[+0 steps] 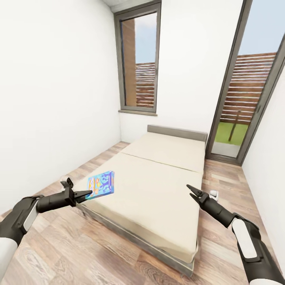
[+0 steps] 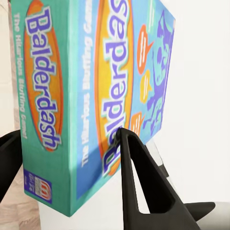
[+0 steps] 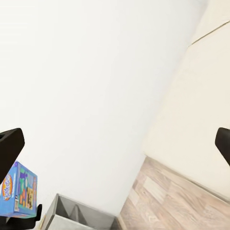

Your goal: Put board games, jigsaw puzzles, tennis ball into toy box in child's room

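Head view: the left tool (image 1: 88, 194) grips the near edge of the light-blue game box (image 1: 101, 184), which is held up just above the near left corner of the cream bed (image 1: 158, 186); the right tool (image 1: 191, 190), fingers slightly apart and empty, hovers over the bed's right edge. Left wrist view: the glossy card box (image 2: 96, 96), lettered "Balderdash", stands between two black wedge-shaped fingers (image 2: 143, 182), clamped on it. Right wrist view: the fingertips (image 3: 9, 146) are wide apart over bed and plank floor (image 3: 167, 201).
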`<state>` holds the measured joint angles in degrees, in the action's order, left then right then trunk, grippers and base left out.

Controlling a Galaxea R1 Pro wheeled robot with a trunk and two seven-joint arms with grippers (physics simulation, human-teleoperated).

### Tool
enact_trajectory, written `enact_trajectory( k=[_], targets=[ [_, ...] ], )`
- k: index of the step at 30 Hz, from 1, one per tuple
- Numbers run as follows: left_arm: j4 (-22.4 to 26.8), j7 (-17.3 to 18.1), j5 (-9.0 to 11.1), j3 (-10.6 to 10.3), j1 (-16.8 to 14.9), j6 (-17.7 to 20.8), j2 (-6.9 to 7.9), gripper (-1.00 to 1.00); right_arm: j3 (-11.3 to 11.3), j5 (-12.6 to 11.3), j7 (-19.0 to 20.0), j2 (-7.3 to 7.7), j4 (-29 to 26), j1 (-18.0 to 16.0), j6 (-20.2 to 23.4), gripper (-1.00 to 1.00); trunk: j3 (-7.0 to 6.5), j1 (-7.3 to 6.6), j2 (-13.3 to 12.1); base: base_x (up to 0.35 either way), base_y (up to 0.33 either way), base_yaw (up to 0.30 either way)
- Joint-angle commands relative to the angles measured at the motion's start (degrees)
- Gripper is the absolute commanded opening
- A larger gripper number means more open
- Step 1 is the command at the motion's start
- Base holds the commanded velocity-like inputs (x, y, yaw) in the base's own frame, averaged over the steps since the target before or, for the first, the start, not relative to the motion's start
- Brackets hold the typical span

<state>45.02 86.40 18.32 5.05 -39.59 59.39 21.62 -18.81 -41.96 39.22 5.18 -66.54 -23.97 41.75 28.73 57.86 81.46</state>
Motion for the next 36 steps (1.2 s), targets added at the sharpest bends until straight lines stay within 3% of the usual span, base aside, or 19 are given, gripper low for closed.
enact_trajectory(
  k=[1, 36],
  targets=[
    [0.0, 0.2, 0.1, 0.0, -0.1, 0.6, 0.00, -1.00, -0.1, -0.2, 0.1, -0.02, 0.0, 0.0, 0.4, 1.00, -0.12, -0.23, -0.4, 0.000, 0.000, 0.293],
    [0.0, 0.2, 0.1, 0.0, 0.0, 0.6, -0.06, -1.00, 0.0, -0.2, 0.1, -0.08, 0.4, 0.0, -0.5, 1.00, -6.41, -7.92, -14.4, 0.000, 0.000, 0.293]
  ],
)
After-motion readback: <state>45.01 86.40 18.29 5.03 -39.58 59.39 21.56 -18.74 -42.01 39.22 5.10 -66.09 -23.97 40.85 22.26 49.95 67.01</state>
